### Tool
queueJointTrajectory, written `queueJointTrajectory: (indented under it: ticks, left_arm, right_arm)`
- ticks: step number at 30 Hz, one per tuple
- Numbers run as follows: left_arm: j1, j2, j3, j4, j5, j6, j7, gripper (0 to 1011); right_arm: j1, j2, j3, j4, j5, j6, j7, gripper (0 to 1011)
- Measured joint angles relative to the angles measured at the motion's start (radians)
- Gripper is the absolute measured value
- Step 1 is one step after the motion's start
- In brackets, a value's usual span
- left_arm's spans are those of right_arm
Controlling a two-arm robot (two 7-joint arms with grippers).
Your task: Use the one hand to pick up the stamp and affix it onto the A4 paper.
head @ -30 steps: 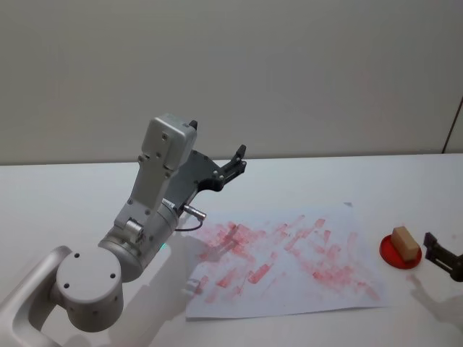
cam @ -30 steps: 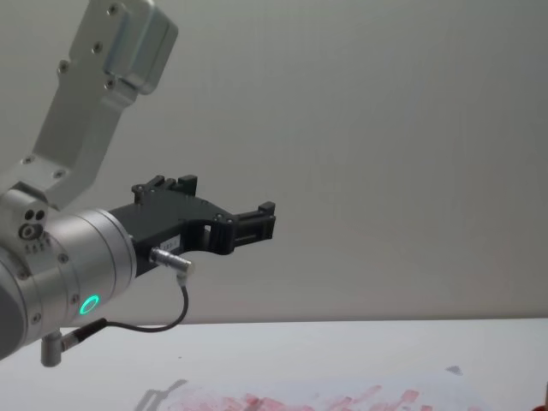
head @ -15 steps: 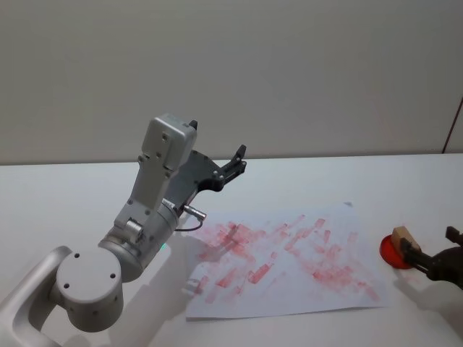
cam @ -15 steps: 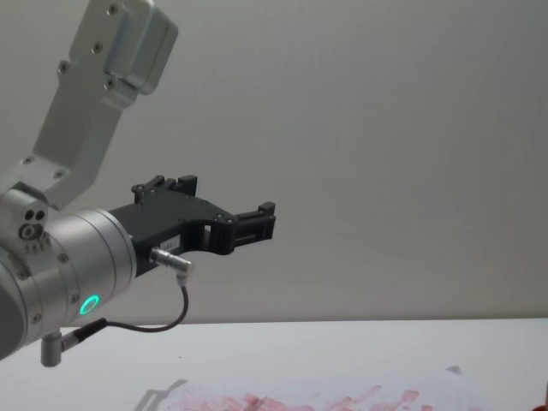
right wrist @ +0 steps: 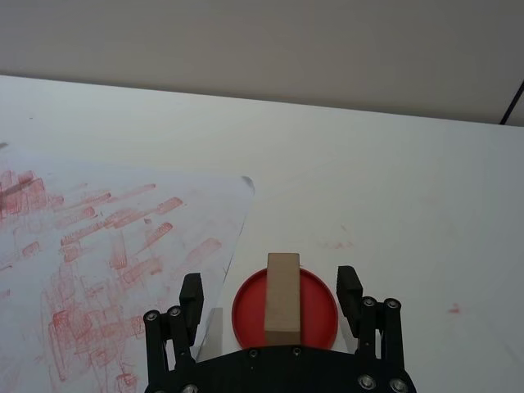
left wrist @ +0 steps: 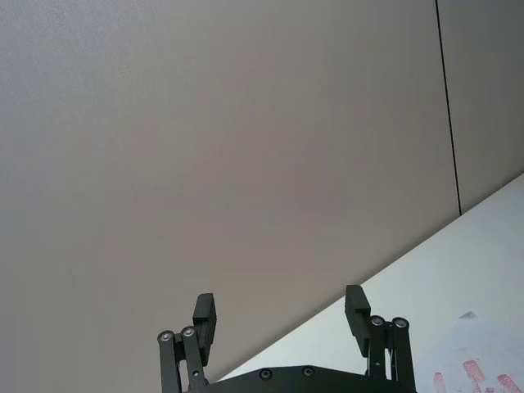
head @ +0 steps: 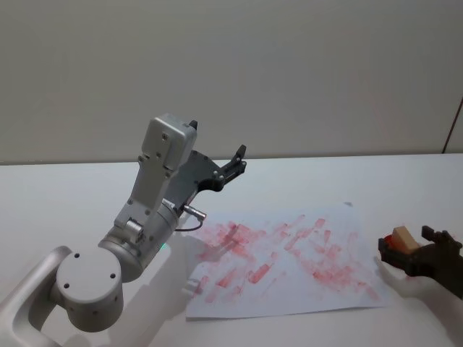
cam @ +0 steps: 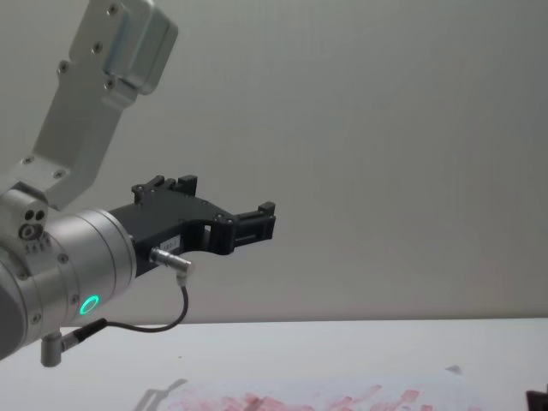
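The stamp (right wrist: 283, 296), a tan wooden block, lies on a round red ink pad (right wrist: 246, 315) just off the right edge of the A4 paper (head: 289, 271). The sheet is white and covered in smudgy red prints (right wrist: 90, 246). My right gripper (right wrist: 270, 280) is open, one finger on either side of the stamp with a gap to each. In the head view the right gripper (head: 409, 243) sits low at the table's right, with the stamp (head: 403, 236) showing between its fingers. My left gripper (head: 239, 159) is held up above the table's back left, open and empty (left wrist: 280, 315).
The bulky silver left arm (head: 137, 224) with its green ring light (cam: 88, 304) rises over the paper's left side. The white table (right wrist: 393, 180) runs bare beyond the pad to a plain wall. A small red mark (right wrist: 454, 309) lies on the table to the pad's right.
My right gripper has come in from the right edge to the ink pad and now has its fingers on both sides of the stamp. The stamp and the left arm have not moved.
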Motion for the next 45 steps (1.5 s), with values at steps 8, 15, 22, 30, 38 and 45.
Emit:
queueJointTrajectory:
  ticks: [8, 15, 22, 30, 38, 45]
  left_arm:
    - [0.0, 0.0, 0.0, 0.0, 0.0, 0.0, 0.0, 1001]
    - [0.0, 0.0, 0.0, 0.0, 0.0, 0.0, 0.0, 1001]
    - [0.0, 0.0, 0.0, 0.0, 0.0, 0.0, 0.0, 1001]
    - [0.0, 0.0, 0.0, 0.0, 0.0, 0.0, 0.0, 1001]
    - [0.0, 0.0, 0.0, 0.0, 0.0, 0.0, 0.0, 1001]
    - [0.0, 0.0, 0.0, 0.0, 0.0, 0.0, 0.0, 1001]
  right_arm:
    - [0.039, -0.022, -0.015, 0.039, -0.029, 0.018, 0.027, 1001]
    - [0.056, -0.031, -0.022, 0.057, -0.042, 0.026, 0.038, 858]
    - [0.066, -0.037, -0.026, 0.067, -0.049, 0.031, 0.045, 657]
    - [0.072, -0.04, -0.029, 0.073, -0.053, 0.034, 0.049, 419]
    - [0.076, -0.043, -0.03, 0.077, -0.056, 0.035, 0.052, 220]
    - [0.077, -0.043, -0.031, 0.078, -0.059, 0.035, 0.054, 220]
